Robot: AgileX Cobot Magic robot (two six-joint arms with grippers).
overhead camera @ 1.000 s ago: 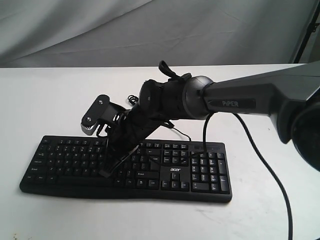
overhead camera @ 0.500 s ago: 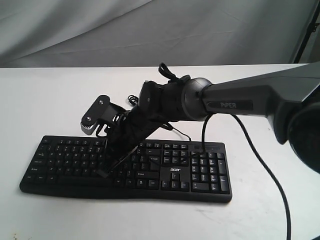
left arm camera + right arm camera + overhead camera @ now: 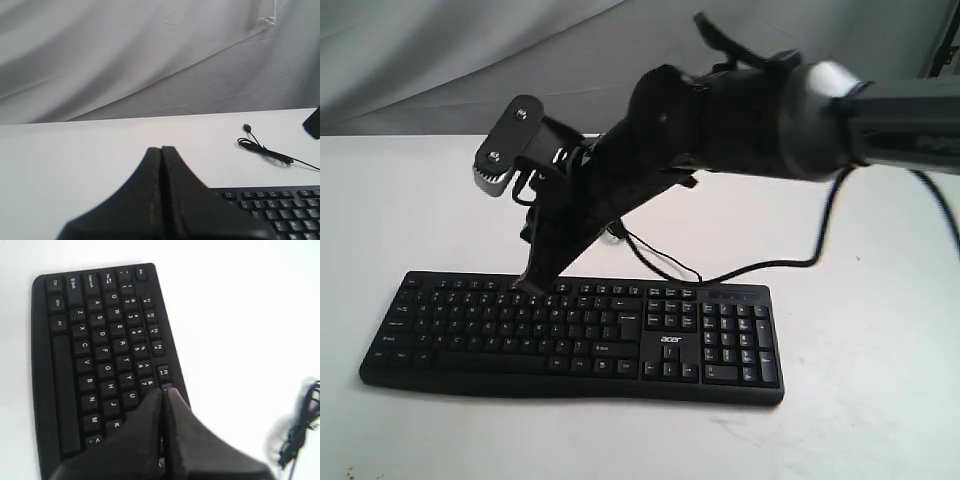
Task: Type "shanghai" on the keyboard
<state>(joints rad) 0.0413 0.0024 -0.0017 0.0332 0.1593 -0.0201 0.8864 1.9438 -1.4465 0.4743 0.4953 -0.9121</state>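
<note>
The black keyboard (image 3: 570, 335) with a white "acer" logo lies flat on the white table. My right gripper (image 3: 528, 286) is shut with nothing in it and is rising fast, well above the keyboard's far rows, left of the middle. In the right wrist view its closed tips (image 3: 164, 391) sit over the number and function rows of the keyboard (image 3: 95, 350), beyond the 7 key. My left gripper (image 3: 161, 148) is also shut and empty, held beside a corner of the keyboard (image 3: 280, 205). The left arm does not show in the exterior view.
The keyboard's thin black cable (image 3: 660, 262) loops on the table behind it, with the coiled end and plug (image 3: 265, 150) lying loose. A grey cloth backdrop (image 3: 620, 60) hangs behind the table. The right arm's own cable (image 3: 820, 240) droops over the table.
The right arm has risen and pulled back: its shut gripper lifted off the middle key rows and is still rising, well above the keyboard's far rows.
</note>
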